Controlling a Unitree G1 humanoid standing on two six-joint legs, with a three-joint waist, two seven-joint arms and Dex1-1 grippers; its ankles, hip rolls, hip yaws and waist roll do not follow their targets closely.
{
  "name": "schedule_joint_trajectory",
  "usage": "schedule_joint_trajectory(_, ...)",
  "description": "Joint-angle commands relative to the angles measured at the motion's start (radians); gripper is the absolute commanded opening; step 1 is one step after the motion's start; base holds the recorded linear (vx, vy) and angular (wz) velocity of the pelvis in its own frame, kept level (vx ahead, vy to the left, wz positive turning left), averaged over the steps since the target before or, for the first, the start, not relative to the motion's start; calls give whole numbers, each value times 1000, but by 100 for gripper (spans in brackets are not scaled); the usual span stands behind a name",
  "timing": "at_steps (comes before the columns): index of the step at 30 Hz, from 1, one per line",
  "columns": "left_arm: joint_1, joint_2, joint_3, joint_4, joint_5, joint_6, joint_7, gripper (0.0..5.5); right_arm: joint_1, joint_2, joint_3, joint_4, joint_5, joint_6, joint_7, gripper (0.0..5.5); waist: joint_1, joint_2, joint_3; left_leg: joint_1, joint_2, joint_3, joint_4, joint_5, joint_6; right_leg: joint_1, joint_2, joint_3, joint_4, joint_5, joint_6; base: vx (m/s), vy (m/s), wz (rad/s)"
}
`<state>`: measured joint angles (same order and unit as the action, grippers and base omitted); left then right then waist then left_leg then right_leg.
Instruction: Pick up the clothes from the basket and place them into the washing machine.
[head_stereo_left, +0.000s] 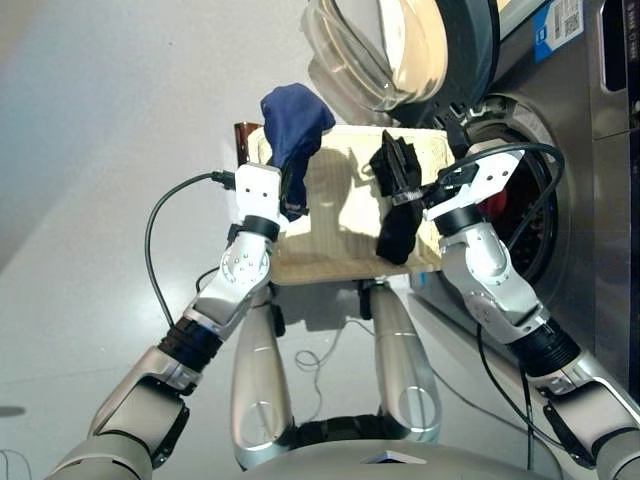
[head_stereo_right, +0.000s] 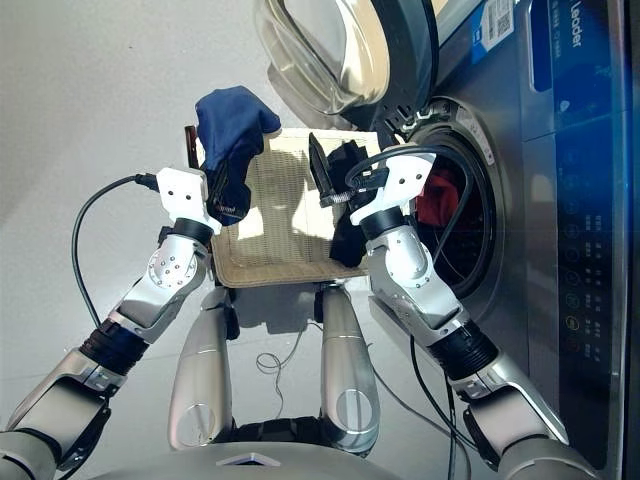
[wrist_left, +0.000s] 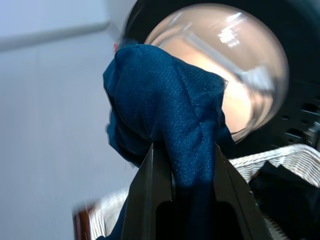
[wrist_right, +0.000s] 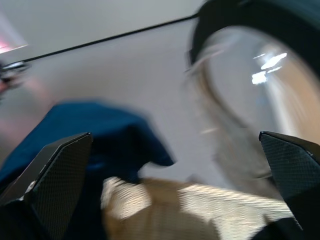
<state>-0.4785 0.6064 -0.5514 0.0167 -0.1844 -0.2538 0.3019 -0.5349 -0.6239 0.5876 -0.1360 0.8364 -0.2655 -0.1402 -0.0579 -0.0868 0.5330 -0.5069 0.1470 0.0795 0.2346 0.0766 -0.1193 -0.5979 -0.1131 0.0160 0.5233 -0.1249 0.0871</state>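
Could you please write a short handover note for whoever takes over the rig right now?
Left gripper: shut on the navy garment, lifted above the basket.
Right gripper: fingers spread; the black garment lies below it in the basket's right side. Whether it is caught on it is unclear.
Done: the coral-red garment is in the washing machine; the door is open.
Left: navy and black into the drum.

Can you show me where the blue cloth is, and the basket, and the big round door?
navy blue garment (head_stereo_left: 295, 120), left eye view, on its bunched top.
basket (head_stereo_left: 330, 262), left eye view, on its near woven edge.
washing machine door (head_stereo_left: 400, 45), left eye view, on the round glass.
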Motion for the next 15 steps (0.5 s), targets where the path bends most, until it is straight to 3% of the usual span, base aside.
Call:
schedule_joint_trajectory(1,-46,30,-18,-154,110,-77,23,0,-127,-30,6,-127,123,-32,49,550,-1,11,-13,34,-25,11,81,-78,7,45,-12,3,-101,92,54,0,0,0)
schedule_joint_trajectory(6,-78,72,-68,-190,168,-76,48,0,-238,-54,89,-127,194,-32,72,550,8,20,-13,39,-26,14,74,-72,5,47,-17,0,-105,93,55,0,0,0)
schedule_joint_trajectory(9,-88,101,-86,-233,170,-89,51,0,-286,-111,107,-112,105,-11,60,550,10,24,-13,37,-25,12,77,-72,5,46,-20,1,-103,92,54,0,0,0)
schedule_joint_trajectory(15,-113,112,-93,-291,142,-101,64,0,-328,-113,119,-42,-8,8,5,550,14,35,-13,30,-26,10,86,-74,6,45,-22,2,-102,93,54,0,0,0)
